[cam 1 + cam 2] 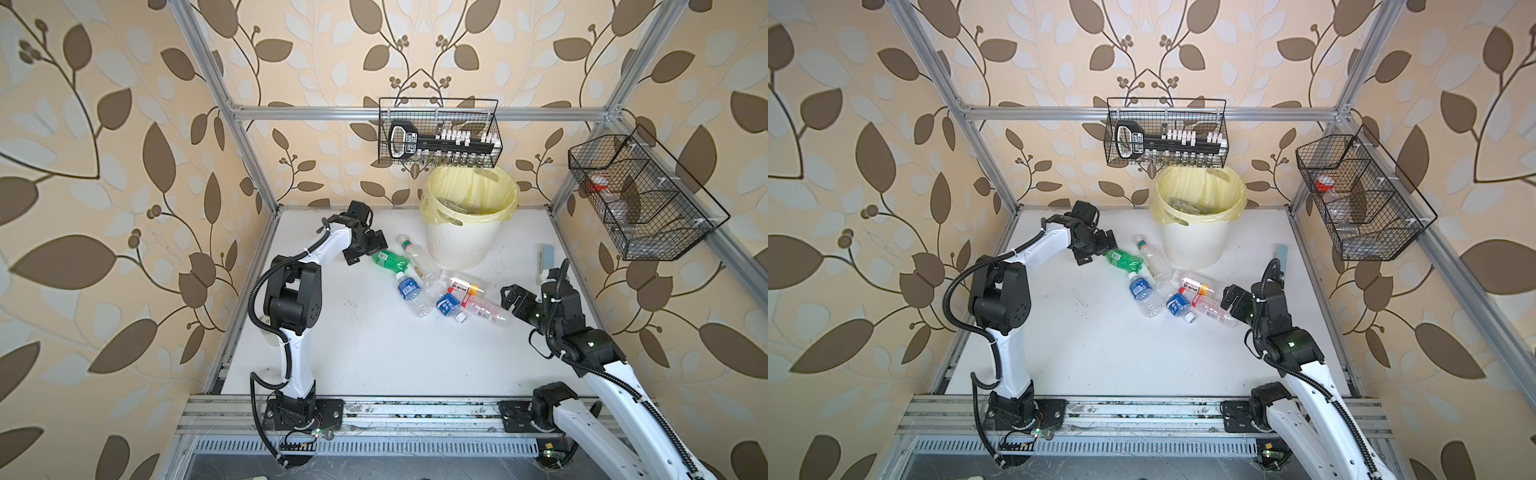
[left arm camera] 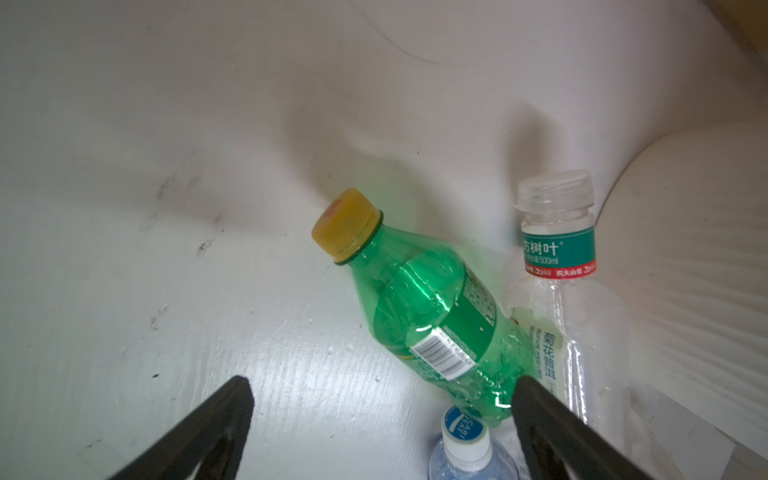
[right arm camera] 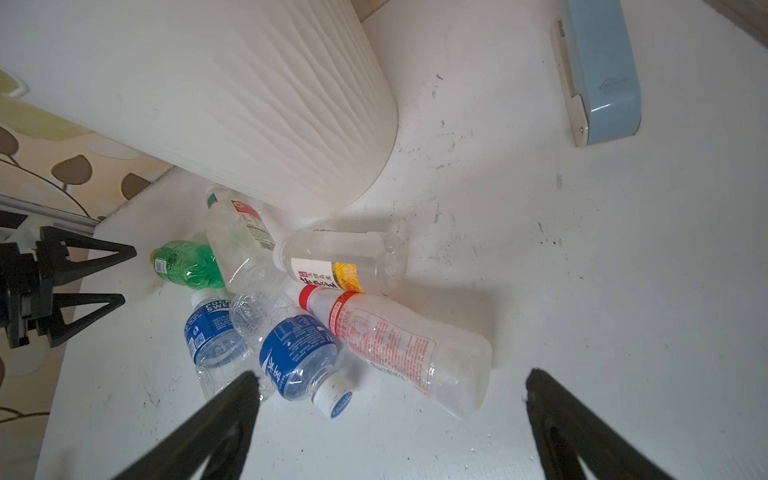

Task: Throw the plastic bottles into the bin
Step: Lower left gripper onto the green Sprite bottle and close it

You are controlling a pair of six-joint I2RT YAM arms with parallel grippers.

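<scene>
Where clear bottles (image 3: 395,345) lie, a ribbed bin (image 3: 249,104) stands.

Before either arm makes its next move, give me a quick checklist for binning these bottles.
1. Left gripper open: ok.
2. Right gripper open: ok.
3. Green plastic bottle with yellow cap centred in left gripper's opening: not ok, skewed toward one side.
4. Clear red-labelled plastic bottle, nothing lying on it: ok.
5. Round cream ribbed bin with yellow liner upright, roomy: ok.
6. Clearance under black wire basket above bin: cannot tell.
</scene>
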